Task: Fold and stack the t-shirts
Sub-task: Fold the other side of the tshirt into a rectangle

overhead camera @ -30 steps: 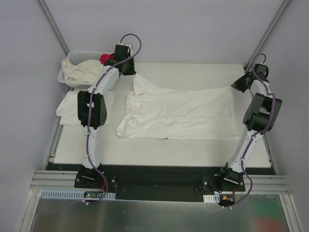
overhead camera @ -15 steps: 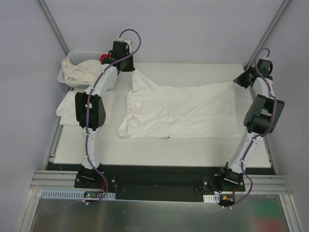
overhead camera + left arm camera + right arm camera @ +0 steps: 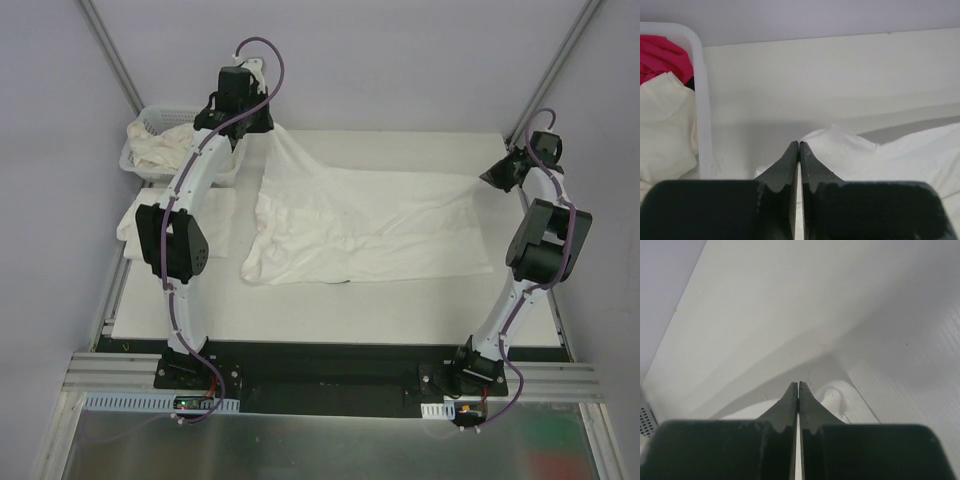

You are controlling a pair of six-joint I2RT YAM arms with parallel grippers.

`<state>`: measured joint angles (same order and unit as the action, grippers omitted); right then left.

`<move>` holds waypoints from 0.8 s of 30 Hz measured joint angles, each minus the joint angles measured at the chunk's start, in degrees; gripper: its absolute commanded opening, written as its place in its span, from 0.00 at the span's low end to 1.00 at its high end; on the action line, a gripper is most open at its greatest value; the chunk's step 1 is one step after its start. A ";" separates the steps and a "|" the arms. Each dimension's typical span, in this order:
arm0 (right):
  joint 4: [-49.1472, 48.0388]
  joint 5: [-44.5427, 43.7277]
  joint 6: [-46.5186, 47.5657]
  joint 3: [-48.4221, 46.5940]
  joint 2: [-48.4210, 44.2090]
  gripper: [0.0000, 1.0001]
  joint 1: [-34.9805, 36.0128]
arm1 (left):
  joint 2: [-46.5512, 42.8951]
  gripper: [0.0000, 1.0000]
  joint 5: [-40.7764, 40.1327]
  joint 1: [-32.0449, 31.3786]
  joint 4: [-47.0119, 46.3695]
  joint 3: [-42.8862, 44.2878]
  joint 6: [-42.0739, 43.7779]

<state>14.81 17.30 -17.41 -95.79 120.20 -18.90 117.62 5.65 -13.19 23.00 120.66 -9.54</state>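
Across the middle of the desk [image 3: 330, 310] a white t-shirt [image 3: 370, 225] lies spread, its long axis running left to right. Farther back, the right tool [image 3: 487, 178] is clamped on its far right corner. The left tool [image 3: 268, 128] pinches the far left corner, held up off the desk. Crumpled shirts [image 3: 165, 145] fill the basket [image 3: 150, 115] behind.

Spread t-shirt [image 3: 370, 225]: laid left to right across the middle of the table [image 3: 330, 300].
Basket [image 3: 160, 112]: set at the far left.
Crumpled t-shirts [image 3: 165, 148]: heaped in the basket, with a cloth [image 3: 660, 52] beside them.
Folded t-shirt [image 3: 135, 222]: placed near of the basket, left of the spread t-shirt.
Left gripper [image 3: 799, 144]: positioned at the spread t-shirt's far-left corner.
Right gripper [image 3: 798, 385]: positioned at its far-right corner.
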 measured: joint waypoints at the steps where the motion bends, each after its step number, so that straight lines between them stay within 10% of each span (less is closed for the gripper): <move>1: 0.04 0.00 0.00 0.22 -0.31 0.01 -0.02 | -0.66 0.00 0.00 0.00 0.04 -1.05 0.00; 24: -1.81 1.03 -0.17 10.97 -11.41 0.01 -0.52 | -6.71 0.00 -0.44 -0.37 0.24 -11.80 -0.31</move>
<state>12.99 18.33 -17.58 -84.82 108.79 -19.42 110.91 5.21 -13.56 23.24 108.86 -9.85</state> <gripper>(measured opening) 0.012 0.006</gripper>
